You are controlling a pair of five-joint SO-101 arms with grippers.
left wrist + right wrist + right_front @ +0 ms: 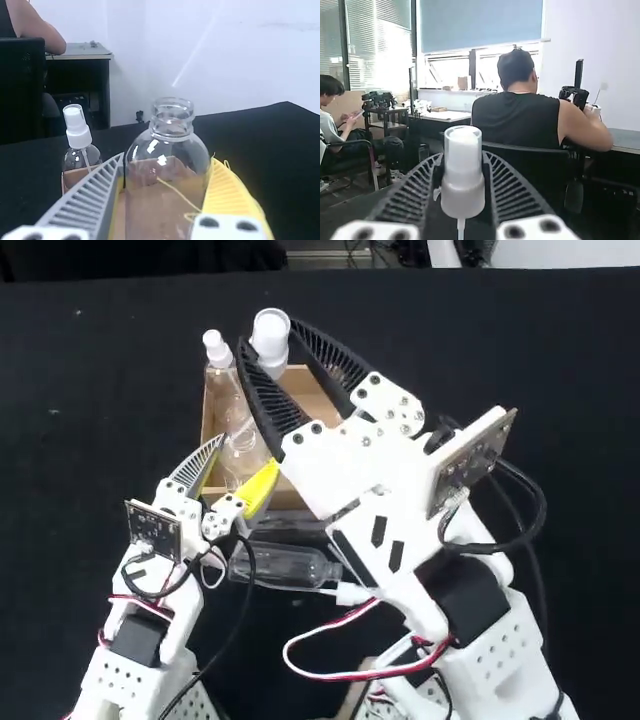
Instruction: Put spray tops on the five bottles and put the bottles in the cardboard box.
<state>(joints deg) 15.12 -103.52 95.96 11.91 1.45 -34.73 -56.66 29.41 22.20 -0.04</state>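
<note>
On the black bench [80,440], near its middle, sits the open cardboard box [300,390], and in its far left corner a capped bottle [216,358] stands upright with a white spray top already on it. The left gripper [245,455], with one grey finger and one yellow finger, reaches over the near side of the box and is clamped on the open bottle [167,150], a clear one held upright with its threaded neck bare. The fingers press its shoulders from both sides, and cardboard shows through the clear body. Whether its base rests on the box floor cannot be told. The right gripper [270,335], with two black ribbed fingers, comes in from the larger arm and grasps a loose spray top [462,170] by its white collar, nozzle cap up and thin tube hanging below. In the high view this spray top sits above the far part of the box, just beside the capped bottle's head. Another clear bottle, the lying bottle [280,568], rests on its side on the bench just in front of the box, between the two arms and without a top.
</note>
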